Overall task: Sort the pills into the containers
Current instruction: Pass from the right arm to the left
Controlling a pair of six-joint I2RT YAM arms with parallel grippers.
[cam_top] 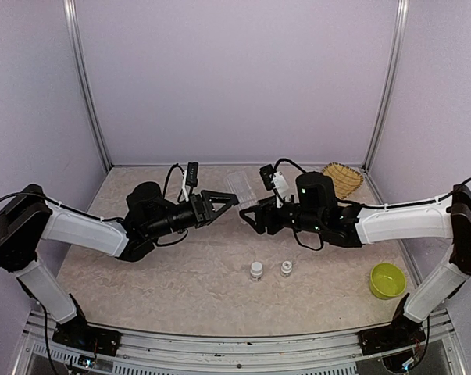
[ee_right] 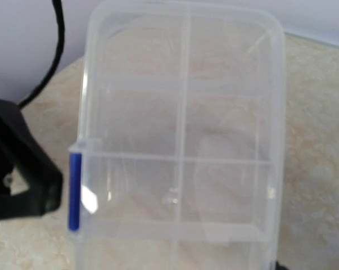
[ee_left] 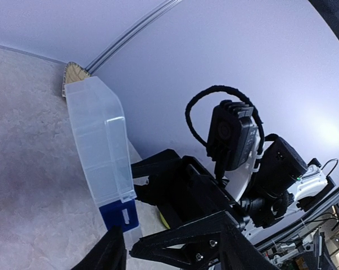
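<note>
Top view: the box (cam_top: 240,186) was off the table (cam_top: 180,273), tilted, at mid-table between both grippers. The right gripper (cam_top: 247,211) clamped the box by its lower end. Its fingers were out of frame in its own wrist view, where the box filled the picture and the dividers showed through the clear plastic.

The left gripper (cam_top: 233,198) approached the box from the left with jaws part-way apart and one fingertip just short of the blue latch (ee_right: 75,191) on the box's edge.

Pills could not be made out in any view.

Two white-capped bottles (cam_top: 255,270) (cam_top: 286,268) stood upright, side by side, nearer the bases. Green bowl (cam_top: 387,280) at near right; basket (cam_top: 342,179) at the far right corner.
</note>
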